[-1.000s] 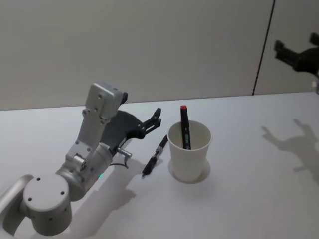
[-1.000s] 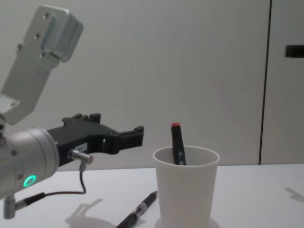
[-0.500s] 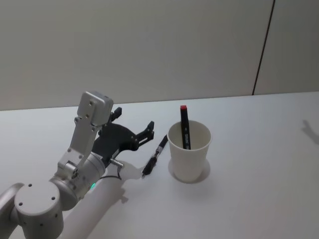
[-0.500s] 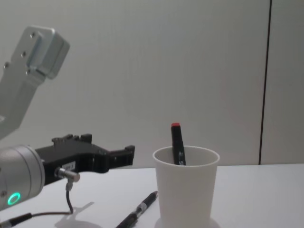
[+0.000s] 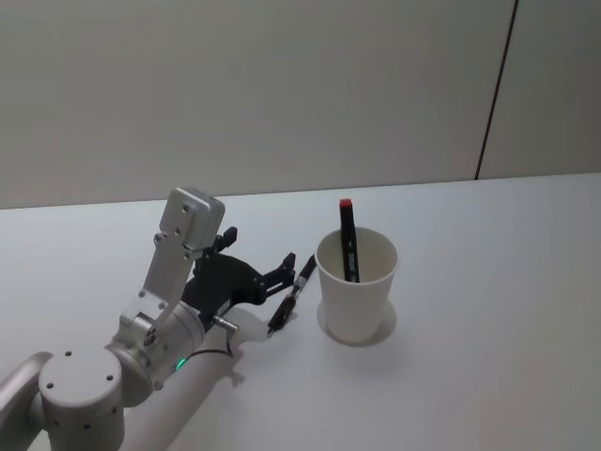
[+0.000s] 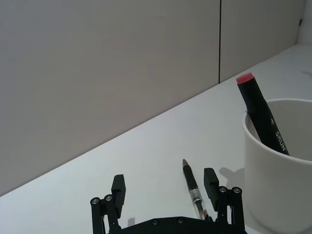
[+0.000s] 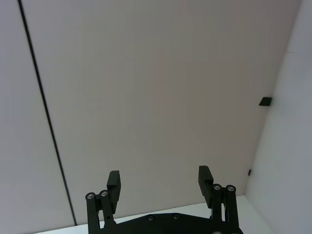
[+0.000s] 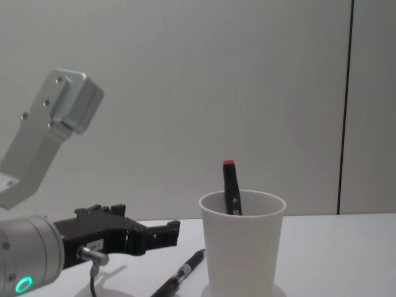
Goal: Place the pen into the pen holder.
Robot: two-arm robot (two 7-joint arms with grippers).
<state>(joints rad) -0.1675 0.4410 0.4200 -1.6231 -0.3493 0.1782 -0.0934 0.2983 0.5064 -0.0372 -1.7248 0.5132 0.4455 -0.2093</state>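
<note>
White table (image 5: 488, 310), plain wall (image 5: 282, 94). My left gripper (image 6: 164, 180), spread, hovers beside the pen holder (image 5: 357, 296); pen (image 5: 291, 296) sits by its holder-side finger, so closing may flick it. My right gripper (image 7: 158, 181), spread, faces wall.

You see the left hand (image 8: 168, 230) extending in from the left, low over the white table (image 8: 337, 257), tips pointed toward the pen holder (image 8: 244, 247). The pen (image 8: 184, 272) lies flat on the table just left of the holder's base, apart from the hand. A red-capped black marker (image 8: 229, 189) leans slightly inside the holder, projecting above its rolled rim.
</note>
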